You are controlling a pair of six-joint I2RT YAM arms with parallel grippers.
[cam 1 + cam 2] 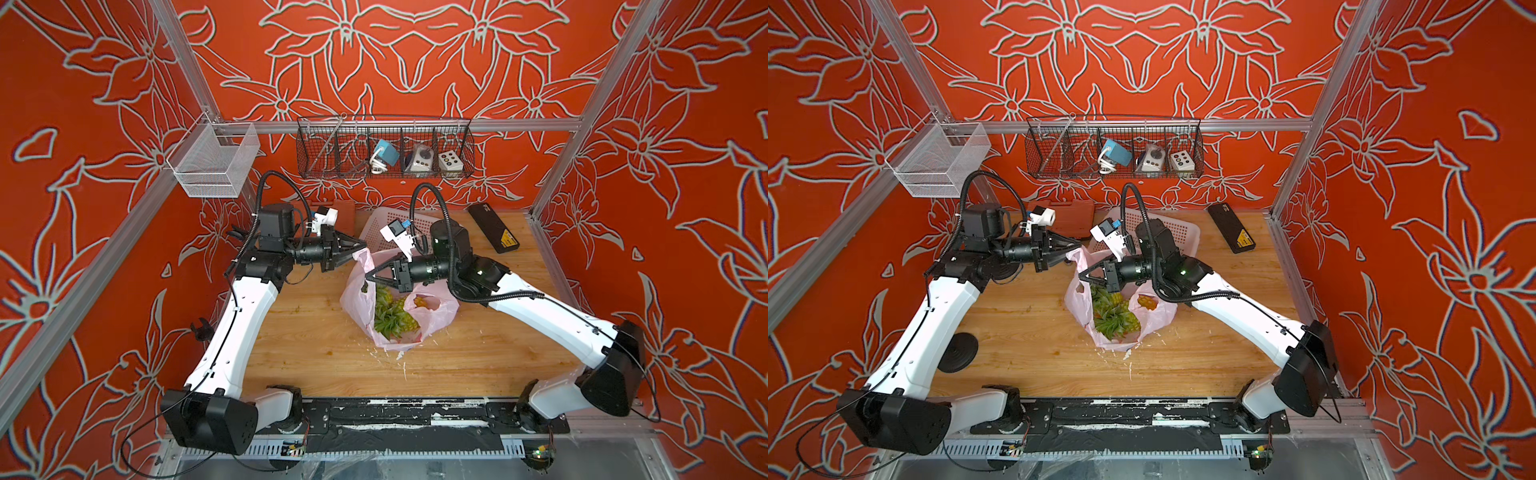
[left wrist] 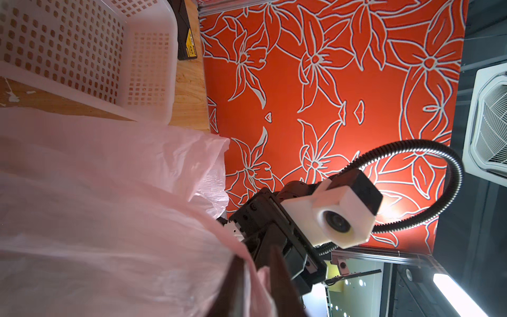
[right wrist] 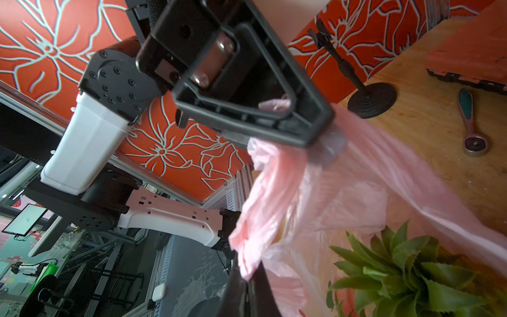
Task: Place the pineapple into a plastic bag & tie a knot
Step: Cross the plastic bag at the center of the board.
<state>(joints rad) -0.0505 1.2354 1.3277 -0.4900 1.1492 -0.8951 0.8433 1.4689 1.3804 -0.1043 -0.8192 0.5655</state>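
I see the right gripper (image 1: pixel 369 276) clamped on the plastic bag (image 1: pixel 357 303) rim; left gripper (image 1: pixel 360 248), at its 11 o'clock, state indeterminate.

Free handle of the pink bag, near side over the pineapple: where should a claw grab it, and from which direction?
Probably the top of the loose handle loop on the plastic bag, from above. It lies slack beside the pineapple leaves, so its raised fold is the only bunched film to pinch. The right claw is shut on the far handle.
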